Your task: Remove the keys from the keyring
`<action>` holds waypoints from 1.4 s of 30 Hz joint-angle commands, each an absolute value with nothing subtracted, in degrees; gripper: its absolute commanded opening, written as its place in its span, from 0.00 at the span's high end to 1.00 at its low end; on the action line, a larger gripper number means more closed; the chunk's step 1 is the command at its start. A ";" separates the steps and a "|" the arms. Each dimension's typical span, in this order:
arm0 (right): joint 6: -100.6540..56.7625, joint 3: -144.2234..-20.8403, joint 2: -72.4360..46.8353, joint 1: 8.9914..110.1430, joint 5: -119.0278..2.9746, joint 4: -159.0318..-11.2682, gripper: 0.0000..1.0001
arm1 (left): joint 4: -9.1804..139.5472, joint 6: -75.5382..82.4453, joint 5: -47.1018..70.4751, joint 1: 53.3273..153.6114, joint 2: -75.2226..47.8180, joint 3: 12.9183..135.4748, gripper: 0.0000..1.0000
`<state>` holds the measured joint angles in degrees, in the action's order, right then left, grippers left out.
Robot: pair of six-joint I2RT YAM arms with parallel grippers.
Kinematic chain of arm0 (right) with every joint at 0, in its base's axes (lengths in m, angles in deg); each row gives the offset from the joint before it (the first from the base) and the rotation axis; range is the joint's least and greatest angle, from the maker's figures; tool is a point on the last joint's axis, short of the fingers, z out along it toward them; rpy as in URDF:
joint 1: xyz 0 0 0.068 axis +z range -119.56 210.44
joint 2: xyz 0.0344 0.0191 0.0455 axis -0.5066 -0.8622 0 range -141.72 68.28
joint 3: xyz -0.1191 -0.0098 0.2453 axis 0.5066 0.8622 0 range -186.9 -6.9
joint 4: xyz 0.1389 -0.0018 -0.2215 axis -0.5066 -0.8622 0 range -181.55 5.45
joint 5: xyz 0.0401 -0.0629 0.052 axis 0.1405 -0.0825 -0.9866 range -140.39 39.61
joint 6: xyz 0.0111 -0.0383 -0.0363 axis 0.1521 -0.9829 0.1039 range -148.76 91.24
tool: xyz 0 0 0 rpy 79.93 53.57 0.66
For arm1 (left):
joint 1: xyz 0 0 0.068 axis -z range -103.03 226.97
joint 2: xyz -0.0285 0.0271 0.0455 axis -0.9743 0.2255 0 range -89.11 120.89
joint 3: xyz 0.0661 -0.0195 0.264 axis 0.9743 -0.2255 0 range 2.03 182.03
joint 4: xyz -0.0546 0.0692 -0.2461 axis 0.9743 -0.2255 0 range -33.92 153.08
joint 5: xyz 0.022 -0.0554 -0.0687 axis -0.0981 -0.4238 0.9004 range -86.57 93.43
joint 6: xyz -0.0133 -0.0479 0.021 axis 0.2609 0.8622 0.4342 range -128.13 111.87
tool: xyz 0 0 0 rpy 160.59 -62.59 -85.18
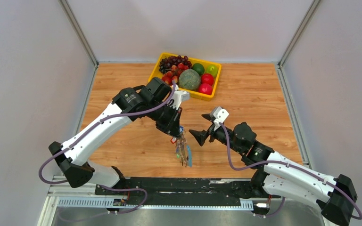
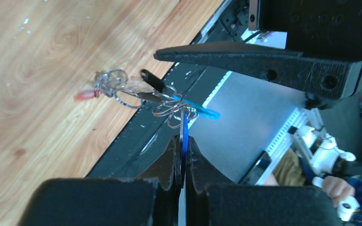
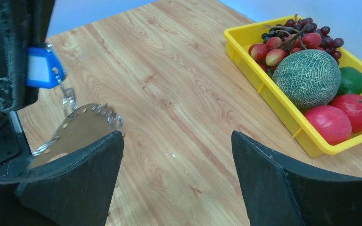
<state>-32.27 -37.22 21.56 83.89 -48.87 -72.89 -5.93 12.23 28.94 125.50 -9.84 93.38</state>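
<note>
2 pincers share this step, and only 1 has a hold. The left pincer [image 2: 183,141] is clamped tight on a blue tag [image 2: 184,132]. The keyring [image 2: 168,109] and its keys [image 1: 183,151] dangle from that tag in the air, over the near part of the table [image 1: 245,94] close to its front edge. The right pincer [image 1: 199,136] stands just beside the bunch, its fingers spread wide with nothing between them.

The step in hand looks like the right arm's grab at a key. To do it well, pick 1 key that sticks out of the tangle, such as the black-headed one [image 2: 153,81] or the light blue one [image 2: 202,112]. Take it by its plastic head, not by the thin wire loops, which would likely slip and twist. The fingers should straddle the head squarely before closing, since the bunch hangs free and a nudge could set it swinging. The left hold needs to be firm so the ring has something to pull against. Which loop each key sits on is too tangled to tell, so the pull direction has to be judged once 1 key is isolated.
</note>
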 commanded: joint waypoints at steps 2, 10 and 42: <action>-32.54 -34.17 24.71 83.69 -54.52 -66.85 0.12 | 3.59 16.34 40.72 122.29 -10.23 90.95 1.00; -33.43 -32.20 25.89 83.63 -60.41 -60.49 0.26 | 5.06 16.62 42.99 122.13 -10.17 91.05 1.00; -34.55 -35.38 24.26 83.64 -72.20 -57.57 0.58 | 8.74 19.28 44.25 122.23 -12.50 88.77 1.00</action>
<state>-33.86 -31.96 23.92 83.83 -68.97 -58.18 5.76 18.62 42.21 122.29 -9.84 88.00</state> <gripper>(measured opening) 0.387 0.021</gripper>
